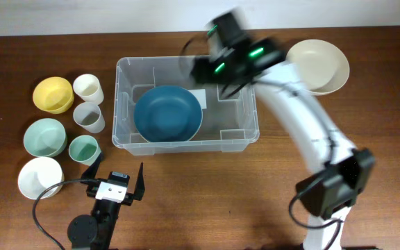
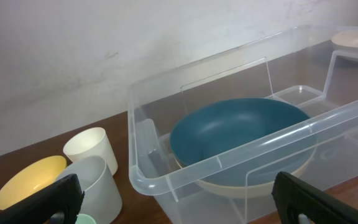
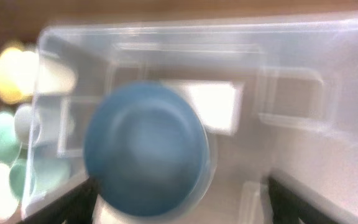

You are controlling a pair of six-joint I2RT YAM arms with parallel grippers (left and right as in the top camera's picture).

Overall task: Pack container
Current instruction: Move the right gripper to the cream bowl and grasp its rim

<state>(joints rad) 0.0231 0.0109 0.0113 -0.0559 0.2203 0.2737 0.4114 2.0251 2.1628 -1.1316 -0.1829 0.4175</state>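
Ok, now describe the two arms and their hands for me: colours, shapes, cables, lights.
The right arm has smooth white links between black joints, with green lights on its black wrist; the right hand shows dark fingers, blurred. The left arm is black with a round base and a looping black cable; the left hand has a white block and two black fingers.

Left gripper (image 1: 117, 179) sits near its base, fingers spread wide; right gripper (image 3: 188, 202), blurred, extended far forward, fingers likewise apart
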